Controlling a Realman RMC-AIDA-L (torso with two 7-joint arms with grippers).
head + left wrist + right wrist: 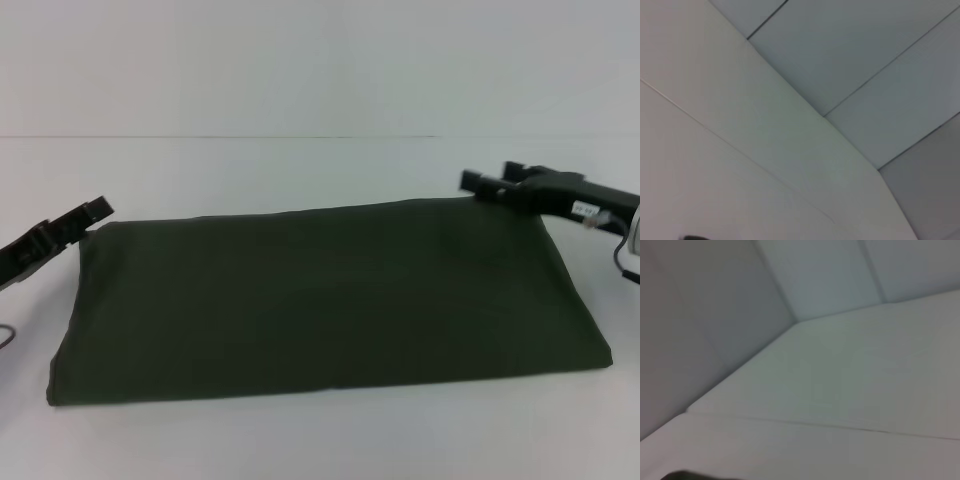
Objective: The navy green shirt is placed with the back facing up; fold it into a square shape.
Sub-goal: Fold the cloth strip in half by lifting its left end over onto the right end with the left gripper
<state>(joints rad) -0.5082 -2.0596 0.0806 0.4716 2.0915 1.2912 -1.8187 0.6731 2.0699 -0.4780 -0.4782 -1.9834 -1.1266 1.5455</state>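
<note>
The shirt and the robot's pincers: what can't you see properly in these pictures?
- Shirt: head view shows only its top layer; sleeves and collar are hidden.
- Left pincer: arm cut off by the head view's edge; open or shut is unclear.
- Right pincer: arm cut off too, but it is visibly open.
- Both wrist views: only pale surfaces, no shirt.

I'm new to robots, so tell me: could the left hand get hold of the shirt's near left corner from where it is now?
Probably yes. The left hand sits right at the far left corner of the navy green shirt, and nothing lies on the table between it and the near corner.
</note>
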